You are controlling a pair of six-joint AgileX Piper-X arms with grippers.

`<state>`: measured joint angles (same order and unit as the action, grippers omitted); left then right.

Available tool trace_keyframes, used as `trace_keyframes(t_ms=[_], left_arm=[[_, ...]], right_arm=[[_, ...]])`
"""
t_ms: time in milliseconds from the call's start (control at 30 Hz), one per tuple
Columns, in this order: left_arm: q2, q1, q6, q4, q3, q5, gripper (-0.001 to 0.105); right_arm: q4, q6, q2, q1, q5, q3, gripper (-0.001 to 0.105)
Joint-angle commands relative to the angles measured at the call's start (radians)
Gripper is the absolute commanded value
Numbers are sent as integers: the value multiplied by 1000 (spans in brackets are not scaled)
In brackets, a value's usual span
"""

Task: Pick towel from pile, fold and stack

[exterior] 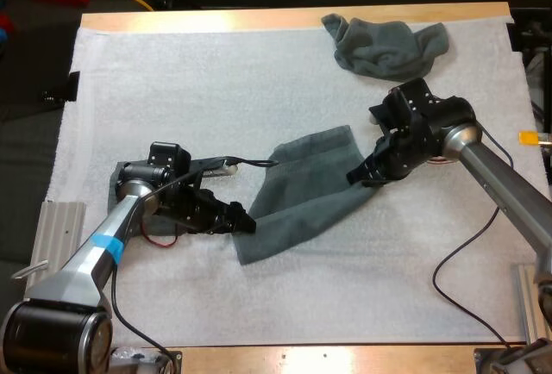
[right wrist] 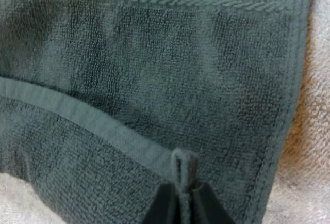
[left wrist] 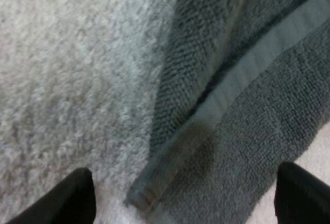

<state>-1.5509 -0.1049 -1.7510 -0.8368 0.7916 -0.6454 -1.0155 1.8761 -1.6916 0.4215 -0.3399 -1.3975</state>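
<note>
While pinching the spread towel (exterior: 297, 197) by its hem with the right gripper (exterior: 356, 176), hovering at its near-left corner with the left gripper (exterior: 241, 221).
Got the right fingers squeezed together on a loop of hem at the towel's right end. Got the left fingers wide apart, holding nothing. Laid across the middle of the white mat (exterior: 172, 90), slanting near left to far right. Also a crumpled towel (exterior: 384, 46) by the mat's far right corner, well apart.
</note>
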Motion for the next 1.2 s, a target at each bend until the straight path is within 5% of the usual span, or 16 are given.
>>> trace_keyframes(t_ms=[0, 533, 900, 1167], left_arm=[[-4, -4, 6, 6, 3, -20, 69], [-67, -4, 6, 1, 3, -131, 68], [-67, -4, 6, -2, 3, -128, 37], [-67, -4, 13, -31, 3, -41, 7]], right_arm=[[-14, 6, 9, 2, 3, 1, 1], [-14, 6, 9, 2, 3, 1, 1], [-14, 6, 9, 2, 3, 1, 1], [-14, 6, 9, 2, 3, 1, 1]])
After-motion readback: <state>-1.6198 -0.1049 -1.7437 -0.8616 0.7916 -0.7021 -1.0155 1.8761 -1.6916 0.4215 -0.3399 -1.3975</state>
